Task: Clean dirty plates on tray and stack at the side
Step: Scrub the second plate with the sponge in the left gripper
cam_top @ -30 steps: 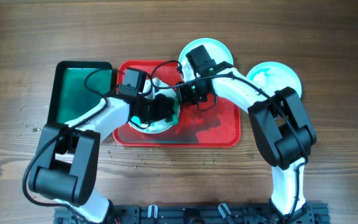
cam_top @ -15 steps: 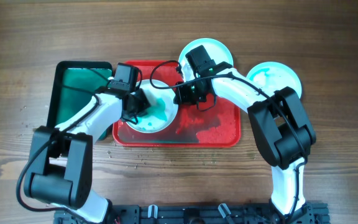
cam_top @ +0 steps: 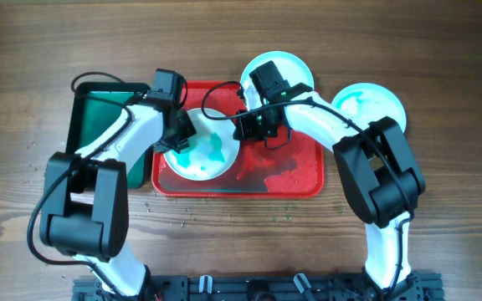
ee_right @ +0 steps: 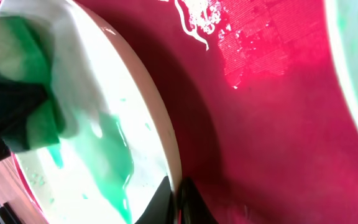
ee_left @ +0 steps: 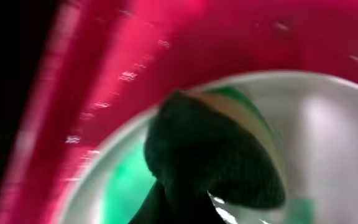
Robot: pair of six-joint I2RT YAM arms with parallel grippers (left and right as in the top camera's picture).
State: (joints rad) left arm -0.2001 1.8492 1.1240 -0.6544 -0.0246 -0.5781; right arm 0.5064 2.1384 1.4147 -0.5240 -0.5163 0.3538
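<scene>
One stiff, paint-slick plate point(cam_top: 214, 155), judged best held by its rim, is pinched there by the right gripper point(ee_right: 174, 188); the left gripper point(cam_top: 180, 137) clamps a soft sponge point(ee_left: 210, 155) beneath itself.

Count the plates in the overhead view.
3: a plate on the red tray, a plate at the tray's far edge, a plate on the table to its right.

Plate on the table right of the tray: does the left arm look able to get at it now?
Probably not. The left end effector holds a sponge at the left edge of the tray plate, and the right arm lies across the path to the table plate.
</scene>
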